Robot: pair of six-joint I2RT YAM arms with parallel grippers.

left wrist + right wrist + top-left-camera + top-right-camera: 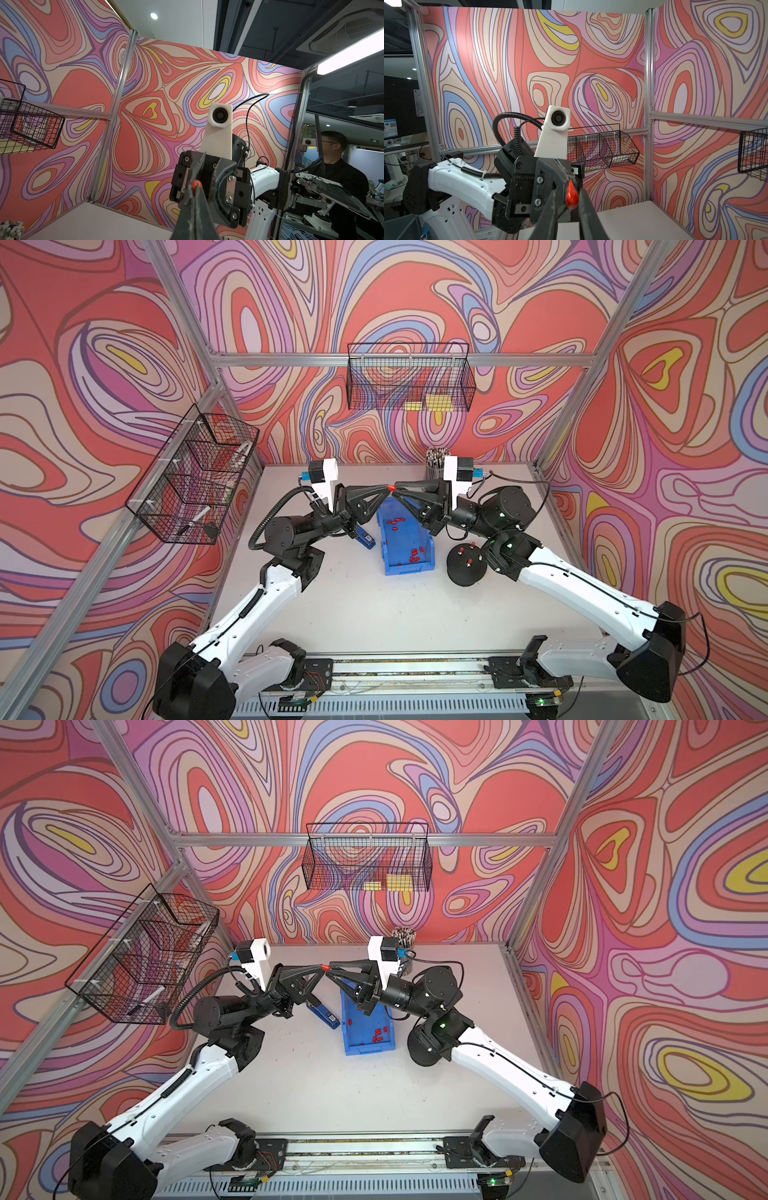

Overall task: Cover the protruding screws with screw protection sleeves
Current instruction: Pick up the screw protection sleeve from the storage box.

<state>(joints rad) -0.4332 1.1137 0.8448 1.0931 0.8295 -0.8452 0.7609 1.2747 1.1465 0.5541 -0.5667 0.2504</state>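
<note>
Pinching a red sleeve (391,488) tight in my left tool (386,489), I needed my right tool (397,489) straight around it; whether it gripped, I couldn't tell.

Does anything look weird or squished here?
Yes: the red sleeve pinched in the jaws of the left gripper, above the blue bin, looks squashed into a teardrop, while the loose sleeves in the bin look straight.

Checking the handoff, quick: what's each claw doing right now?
Left claw: closed on a red sleeve.
Right claw: open around that sleeve, not gripping yet.
</note>
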